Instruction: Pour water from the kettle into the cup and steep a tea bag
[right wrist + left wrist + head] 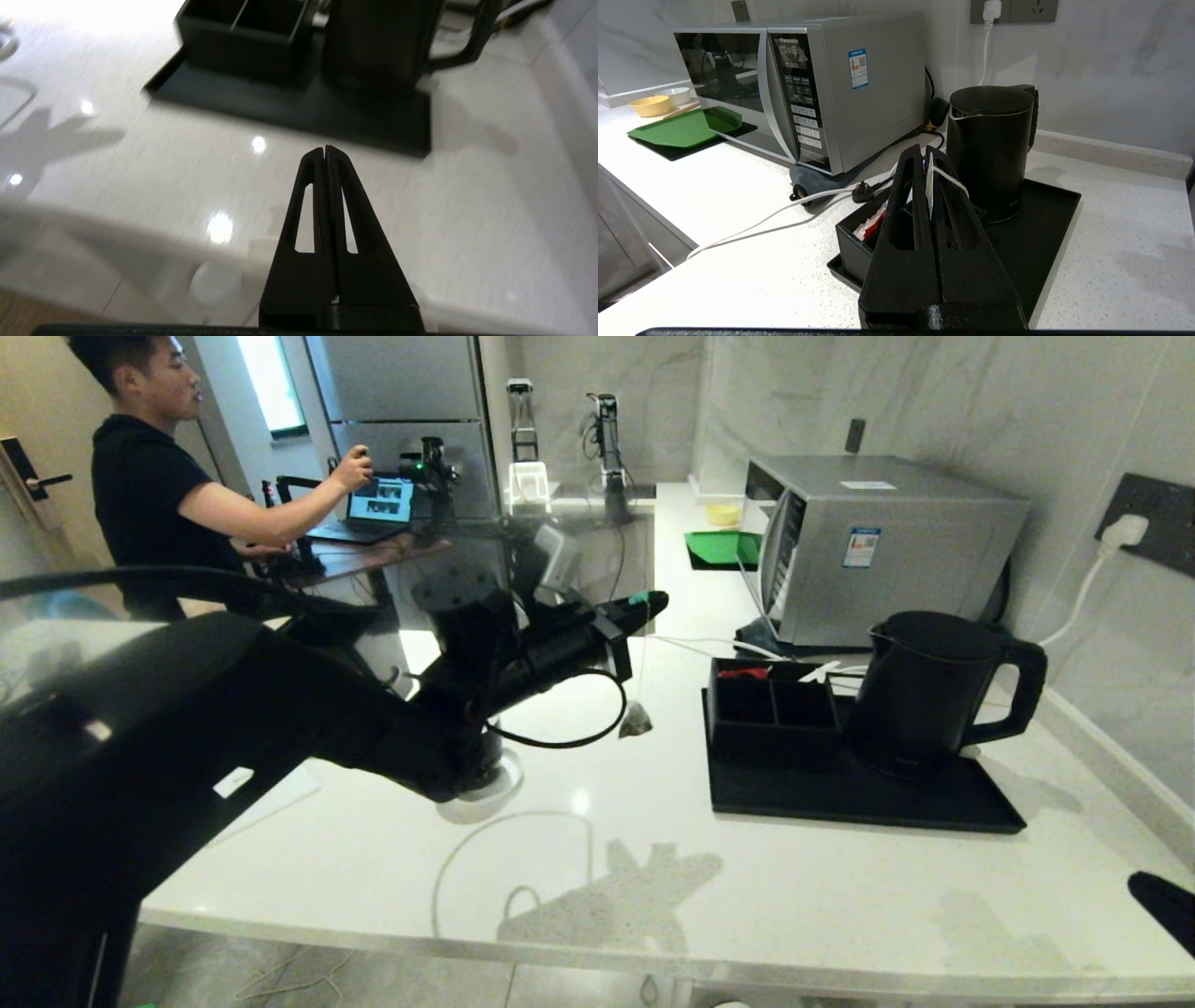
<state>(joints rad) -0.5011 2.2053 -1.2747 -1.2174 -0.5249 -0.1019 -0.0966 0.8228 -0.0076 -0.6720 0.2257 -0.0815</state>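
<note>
Left hand [653, 604] clamped on tea bag [636, 720] string, bag dangling above desk [747, 887] middle. Kettle [990, 149] upright on tray [1045, 233], far right corner. Right hand [325, 148] pressed shut, empty, near front edge. Pouring, steeping apparently undone.

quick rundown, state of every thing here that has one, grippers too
left gripper: shut on the tea bag's tag
tea bag: hanging by its string, clear of the counter
right gripper: shut, empty
kettle: upright on the black tray, lid closed
microwave: door closed
wall plug: in its socket
</note>
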